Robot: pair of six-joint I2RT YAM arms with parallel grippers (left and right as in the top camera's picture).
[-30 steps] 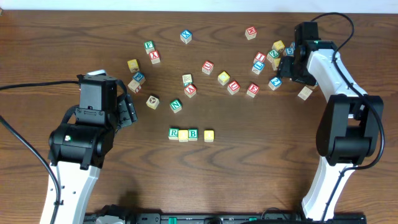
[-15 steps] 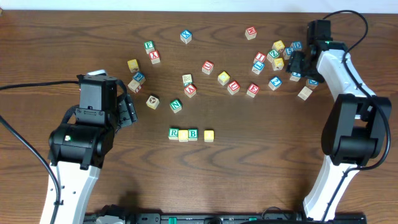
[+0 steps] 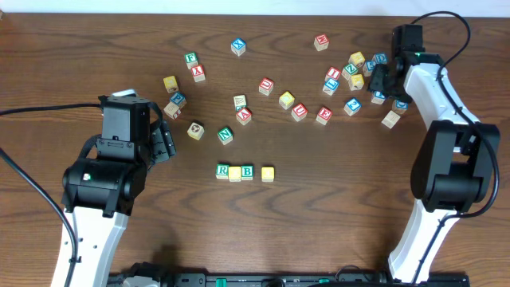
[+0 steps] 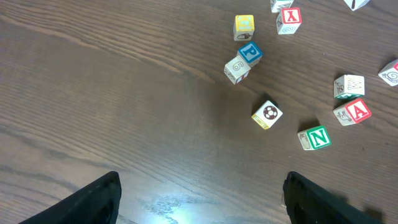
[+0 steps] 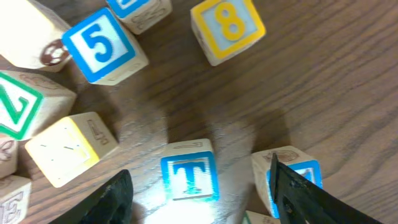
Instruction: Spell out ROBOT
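Four cubes stand in a row at the table's middle: green-framed R [image 3: 222,171], a yellow-topped cube [image 3: 235,174], green-framed B [image 3: 247,171] and, after a small gap, another yellow-topped cube [image 3: 268,173]. The blue-framed T cube [image 5: 189,176] lies in the far-right cluster. My right gripper [image 5: 199,202] is open and straddles it, with wood showing between the cube and each finger. In the overhead view the T shows just below the right gripper's fingers. My left gripper [image 4: 202,199] is open over bare wood at the left [image 3: 163,142], holding nothing.
Close around the T lie a blue 5 cube [image 5: 102,43], a yellow 8 cube [image 5: 229,26], a yellow-faced cube [image 5: 68,149], a green Z cube [image 5: 18,109] and a blue cube [image 5: 292,171] partly behind my right finger. A green N cube [image 3: 225,135] and other cubes are scattered across the far half.
My right arm swung rightward over the far-right cluster, and its jaws have narrowed somewhat. The left arm and the row of cubes have not moved.
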